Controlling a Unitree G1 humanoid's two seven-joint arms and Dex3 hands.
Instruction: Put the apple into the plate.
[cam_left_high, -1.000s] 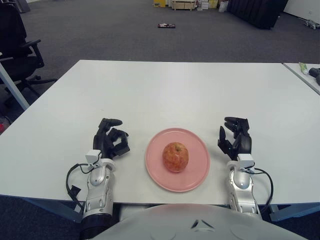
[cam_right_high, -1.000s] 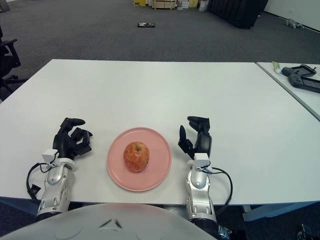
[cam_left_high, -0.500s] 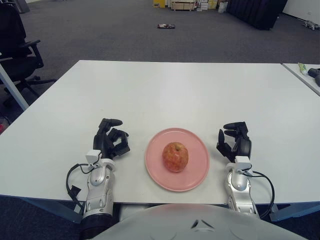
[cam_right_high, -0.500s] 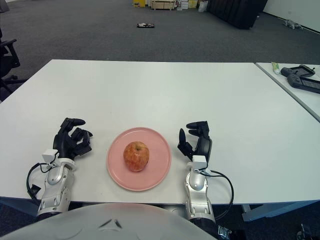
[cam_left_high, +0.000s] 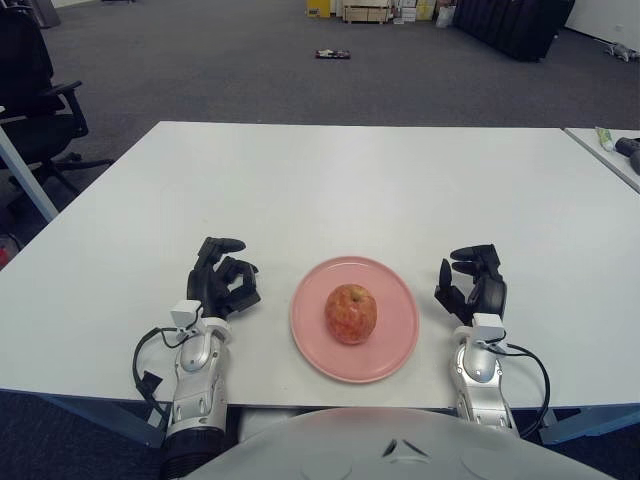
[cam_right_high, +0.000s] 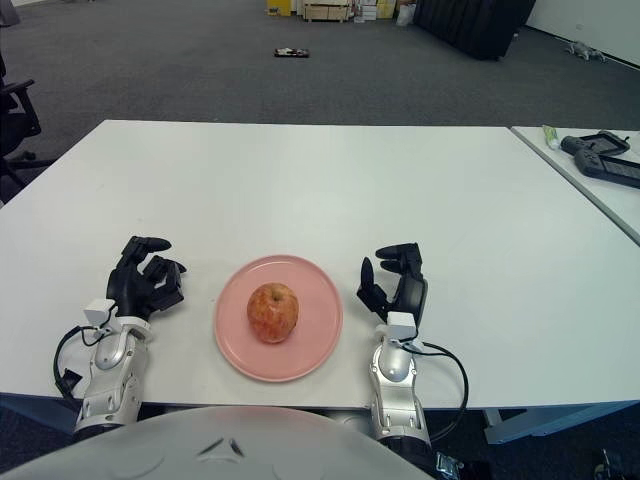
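A red-yellow apple (cam_left_high: 351, 313) sits upright in the middle of a pink plate (cam_left_high: 395, 345) near the front edge of the white table (cam_left_high: 350, 180). My left hand (cam_left_high: 223, 280) shows to the left of the plate, fingers loosely curled and holding nothing. To the right of the plate is my right hand (cam_left_high: 472, 283), its fingers relaxed and part-curled, also holding nothing. Neither hand touches the plate or the apple.
A second table at the far right carries a dark device (cam_right_high: 598, 155) and a small tube (cam_right_high: 549, 135). A black office chair (cam_left_high: 35, 90) stands off the table's left side. Boxes and a small object lie on the carpet far behind.
My right hand has drawn back slightly toward me and its fingers have curled in a little. The left hand, apple and plate have not moved.
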